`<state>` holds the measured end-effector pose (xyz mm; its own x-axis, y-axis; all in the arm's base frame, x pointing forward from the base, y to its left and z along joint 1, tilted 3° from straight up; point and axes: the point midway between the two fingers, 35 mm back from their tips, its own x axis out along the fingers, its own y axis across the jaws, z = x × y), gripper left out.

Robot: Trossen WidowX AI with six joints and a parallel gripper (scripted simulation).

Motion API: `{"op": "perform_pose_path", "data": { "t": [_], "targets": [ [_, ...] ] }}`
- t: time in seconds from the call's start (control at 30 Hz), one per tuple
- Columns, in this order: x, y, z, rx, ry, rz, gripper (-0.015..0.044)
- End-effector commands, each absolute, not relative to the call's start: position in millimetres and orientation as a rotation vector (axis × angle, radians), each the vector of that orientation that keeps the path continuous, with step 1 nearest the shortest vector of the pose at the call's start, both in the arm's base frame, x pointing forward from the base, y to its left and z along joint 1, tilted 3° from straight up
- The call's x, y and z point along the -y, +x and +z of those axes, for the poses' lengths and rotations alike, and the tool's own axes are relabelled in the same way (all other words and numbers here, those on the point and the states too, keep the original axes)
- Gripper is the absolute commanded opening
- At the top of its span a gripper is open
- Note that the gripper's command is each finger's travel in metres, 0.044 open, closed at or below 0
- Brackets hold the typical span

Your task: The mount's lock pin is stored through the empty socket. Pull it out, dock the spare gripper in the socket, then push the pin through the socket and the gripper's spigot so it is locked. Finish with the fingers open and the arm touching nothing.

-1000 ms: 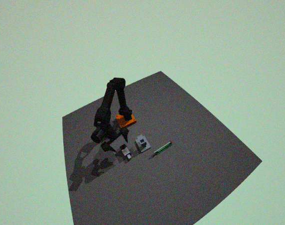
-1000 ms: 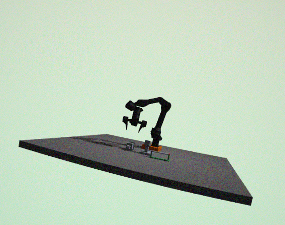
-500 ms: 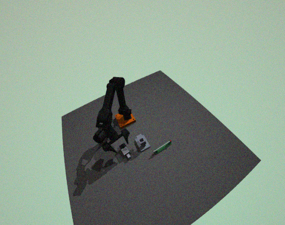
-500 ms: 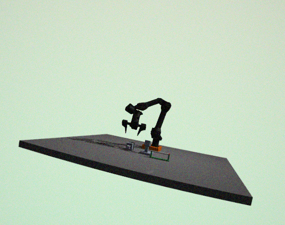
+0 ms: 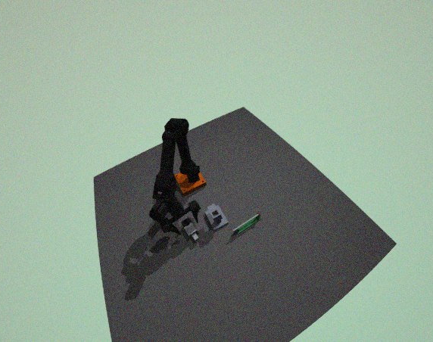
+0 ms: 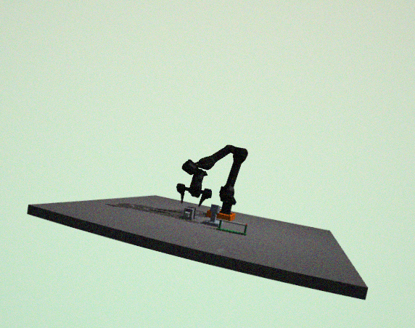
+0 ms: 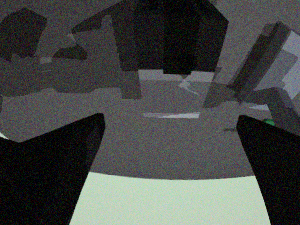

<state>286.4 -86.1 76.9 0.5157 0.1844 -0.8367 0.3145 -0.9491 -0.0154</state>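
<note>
My gripper (image 6: 191, 204) (image 7: 173, 121) is open and empty, pointing down above the spare gripper. The spare gripper (image 5: 191, 230) (image 6: 189, 213) (image 7: 150, 75), a small grey block, stands on the table beside the mount; its side is in dark shade in the wrist view. The mount (image 5: 221, 223) (image 6: 214, 214) (image 7: 287, 64) is a pale grey upright on a flat base, with a square opening seen from above. The lock pin (image 5: 246, 222) (image 6: 233, 223), a thin grey rod with a red end, lies across the green rack (image 5: 247, 225) (image 6: 233, 231), outside the socket. Contact between fingers and spare gripper is not visible.
The orange arm base (image 5: 197, 182) (image 6: 226, 217) stands behind the mount. The dark table (image 5: 291, 246) (image 6: 134, 225) carries the arm's shadow. The mount and green rack stand close together on one side of the spare gripper. The table's edge crosses the lower wrist view.
</note>
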Motion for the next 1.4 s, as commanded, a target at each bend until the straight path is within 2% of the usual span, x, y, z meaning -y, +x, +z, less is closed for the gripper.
{"op": "perform_pose_path", "data": {
  "t": [0.0,1.13,1.37],
  "targets": [
    [86.0,286.4,67.5,-0.427,2.613,-1.432,0.044],
    [83.3,287.5,17.9,-0.426,2.615,-1.433,0.044],
    [83.3,287.5,17.9,-0.426,2.615,-1.433,0.0256]
  ]
}}
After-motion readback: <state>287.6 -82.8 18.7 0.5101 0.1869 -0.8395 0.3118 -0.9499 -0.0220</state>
